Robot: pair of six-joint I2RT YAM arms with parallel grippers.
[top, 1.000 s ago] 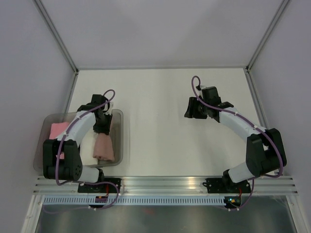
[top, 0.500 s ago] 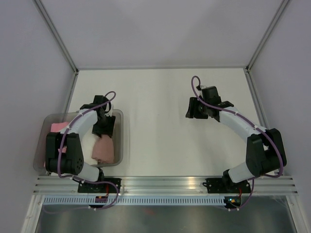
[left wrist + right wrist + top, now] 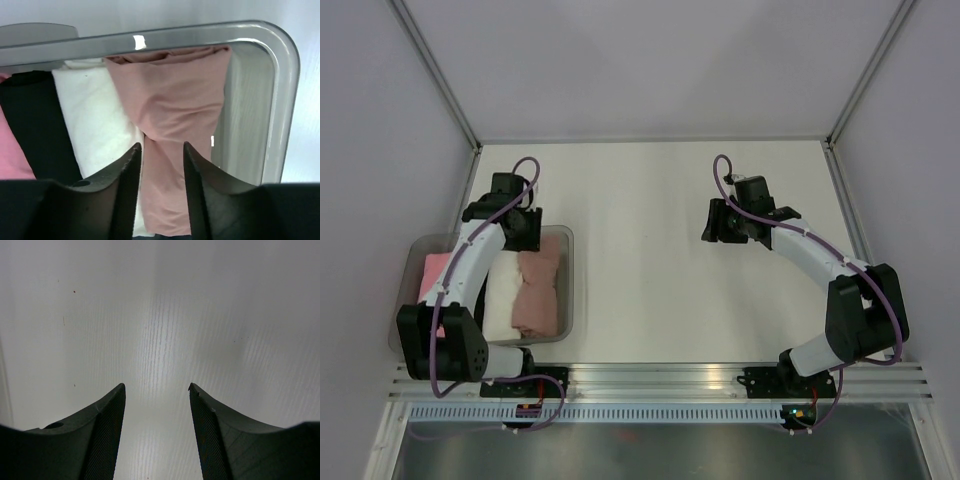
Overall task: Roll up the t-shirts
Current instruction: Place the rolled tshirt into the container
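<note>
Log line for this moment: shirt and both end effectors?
salmon shirt: rolled, in bin beside white roll | left end effector: open, empty, above bin's far end | right end effector: open, empty, over table

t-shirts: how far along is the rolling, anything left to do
Done: the salmon t-shirt lies rolled in the clear bin beside the white roll, black roll and bright pink roll. In hand: nothing; left gripper and right gripper are both open and empty. Left: no unrolled shirt shows on the table, so probably nothing.

A lab test cell: white table (image 3: 650,250), plain panel walls (image 3: 650,60), aluminium framing (image 3: 660,375).
</note>
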